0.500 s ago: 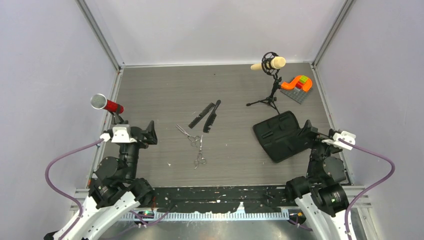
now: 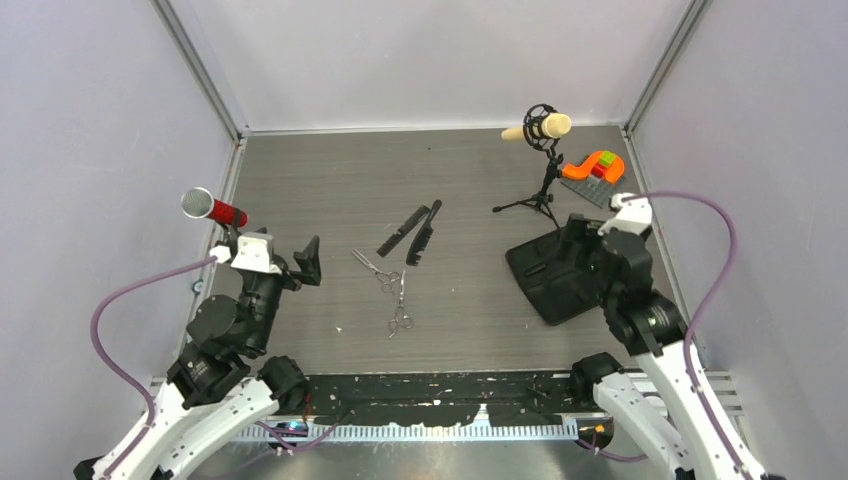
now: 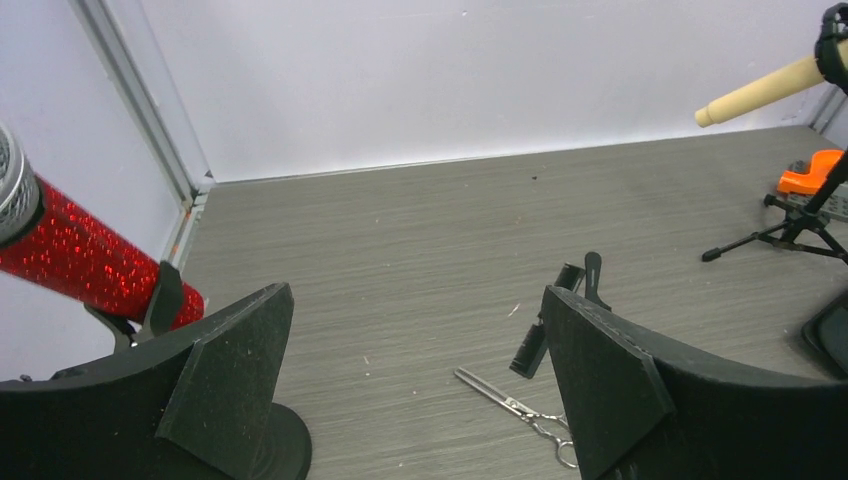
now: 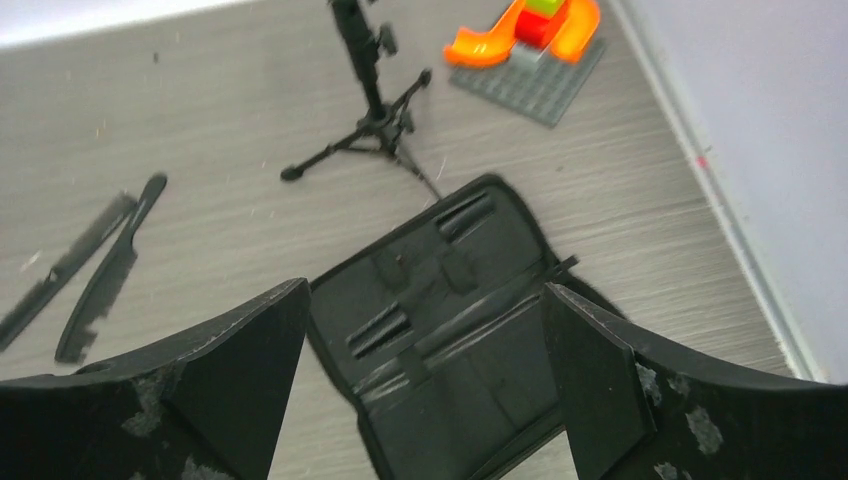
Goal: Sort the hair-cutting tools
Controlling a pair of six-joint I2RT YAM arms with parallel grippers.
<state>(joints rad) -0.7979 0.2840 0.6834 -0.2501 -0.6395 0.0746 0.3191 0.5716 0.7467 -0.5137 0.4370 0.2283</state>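
Hovering above the open case (image 4: 440,270), the right tool (image 4: 425,330) stands wide and empty — probably stationed there because its pockets look like the sorting slots. The left tool (image 3: 420,335), also spread wide with nothing in it, faces the two scissors (image 2: 372,266) and two combs (image 2: 424,233), which lie close together on the counter (image 2: 470,190) — well apart from the case, so each needs carrying across.

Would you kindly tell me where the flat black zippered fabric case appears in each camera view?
Top external: the flat black zippered fabric case, right of centre.
Left wrist: a corner at the right edge.
Right wrist: centre, lying open.
Shared landmark: the black tripod stand.
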